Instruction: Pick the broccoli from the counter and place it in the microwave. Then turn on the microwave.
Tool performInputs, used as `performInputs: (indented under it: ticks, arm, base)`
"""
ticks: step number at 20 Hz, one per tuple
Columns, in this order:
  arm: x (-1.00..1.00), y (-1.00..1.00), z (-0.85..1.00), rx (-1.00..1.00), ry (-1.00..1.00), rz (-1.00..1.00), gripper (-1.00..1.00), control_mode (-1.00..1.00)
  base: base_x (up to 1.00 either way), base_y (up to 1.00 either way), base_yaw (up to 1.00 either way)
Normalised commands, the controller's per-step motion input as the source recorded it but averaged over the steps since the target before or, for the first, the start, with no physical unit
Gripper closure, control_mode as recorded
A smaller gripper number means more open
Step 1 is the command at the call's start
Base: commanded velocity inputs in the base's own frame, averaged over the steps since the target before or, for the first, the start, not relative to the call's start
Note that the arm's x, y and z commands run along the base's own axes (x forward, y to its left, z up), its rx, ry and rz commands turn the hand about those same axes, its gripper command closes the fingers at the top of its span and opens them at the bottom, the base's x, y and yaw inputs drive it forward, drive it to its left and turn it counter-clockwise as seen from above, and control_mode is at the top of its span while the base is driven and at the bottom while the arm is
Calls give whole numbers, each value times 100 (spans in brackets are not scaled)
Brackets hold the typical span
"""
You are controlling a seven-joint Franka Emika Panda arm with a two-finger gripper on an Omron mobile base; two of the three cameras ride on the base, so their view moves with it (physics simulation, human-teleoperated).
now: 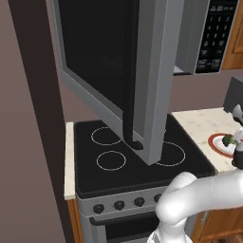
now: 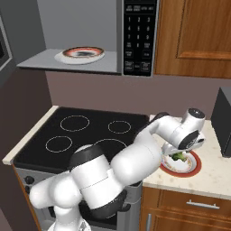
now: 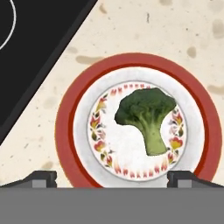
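Observation:
The broccoli [image 3: 146, 111], a dark-green floret with a pale stem, lies on a red-rimmed white plate [image 3: 65, 127] on the beige counter [image 3: 144, 30]. My gripper [image 3: 112, 179] hovers straight above it, open, its two fingertips [image 3: 41, 178] standing wide apart above the plate with nothing between them. From the right base view the hand [image 2: 180, 151] hangs just over the broccoli [image 2: 179, 156] at the counter's front. The microwave [image 2: 137, 36] hangs above the stove with its door [image 1: 109, 71] swung open.
Inside the microwave a second red-rimmed plate [image 2: 81, 54] sits on the cavity floor. The black cooktop [image 2: 85, 131] lies left of the counter, under the open door. A dark appliance [image 2: 223, 122] stands at the counter's far right. Wooden cabinets [image 2: 194, 36] hang above.

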Motion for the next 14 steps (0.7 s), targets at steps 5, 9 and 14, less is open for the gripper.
performInputs:
  ticks: [5,9,14]
  arm:
    - [19,-1,-25,-2,4,2,-100,-100]
    - [11,-4,-25,-2,4,1,-100,-100]
    - [15,-10,-21,-2,3,2,-100,-100]
  base:
    - [0,0,0]
    - [0,0,0]
    - [0,0,0]
